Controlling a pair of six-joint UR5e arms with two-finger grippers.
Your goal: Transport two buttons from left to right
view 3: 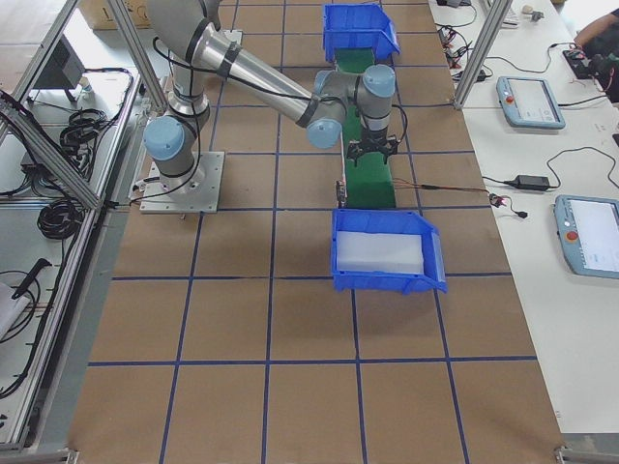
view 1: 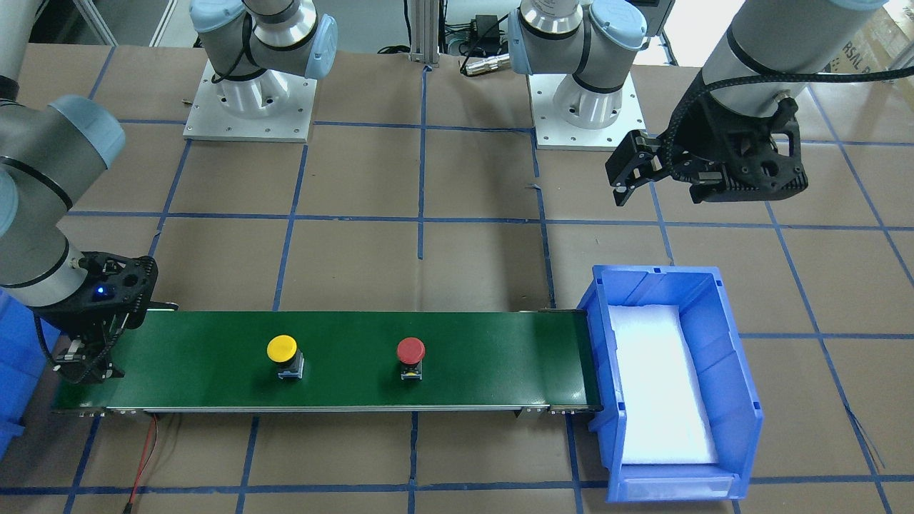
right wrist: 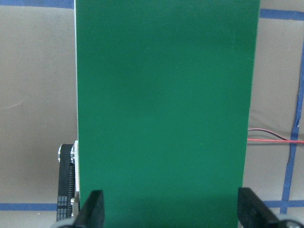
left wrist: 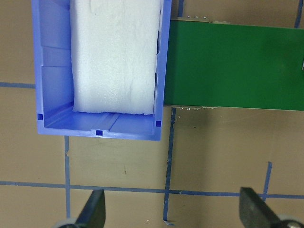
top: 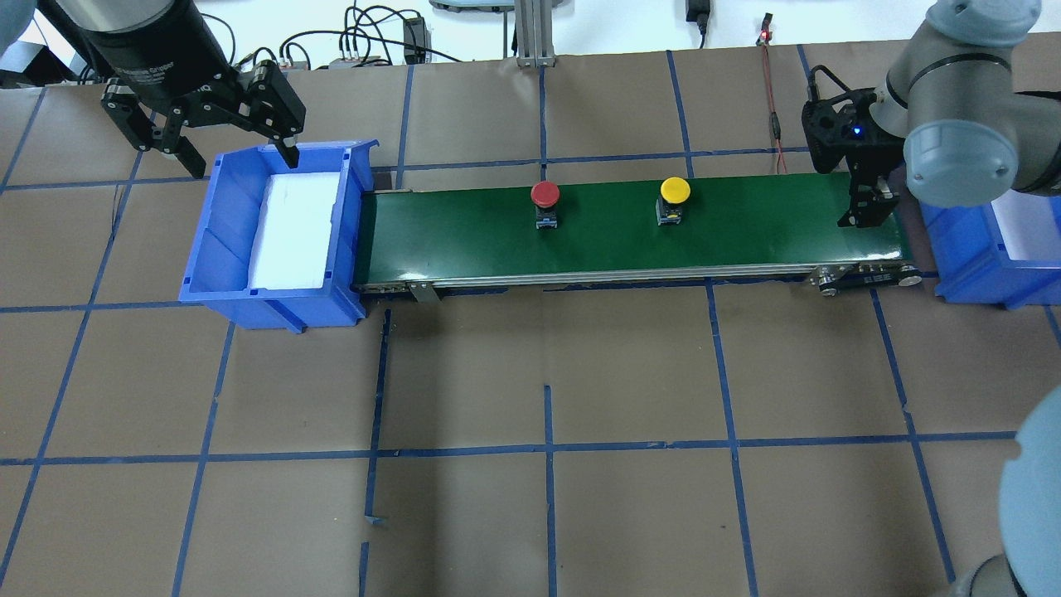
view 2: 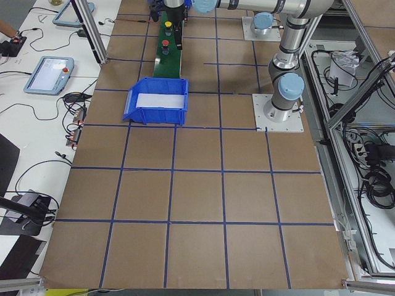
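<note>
Two buttons stand upright on the green conveyor belt (top: 613, 240). The red button (top: 545, 195) (view 1: 410, 351) is near the belt's middle. The yellow button (top: 674, 191) (view 1: 282, 350) sits further toward my right arm's end. My right gripper (top: 866, 211) (view 1: 82, 368) hangs open over the belt's right end, well apart from the yellow button. In the right wrist view (right wrist: 171, 209) only bare belt (right wrist: 166, 95) lies between its fingers. My left gripper (top: 240, 157) (view 1: 660, 194) is open and empty, held above the near rim of the blue bin (top: 282, 290) at the belt's left end.
The left blue bin (view 1: 735, 371) (left wrist: 52, 71) holds only a white foam pad (top: 294, 220). A second blue bin (top: 961, 274) sits beyond the belt's right end, partly under my right arm. A red cable (top: 775, 99) runs behind the belt. Brown table with blue tape lines lies all around.
</note>
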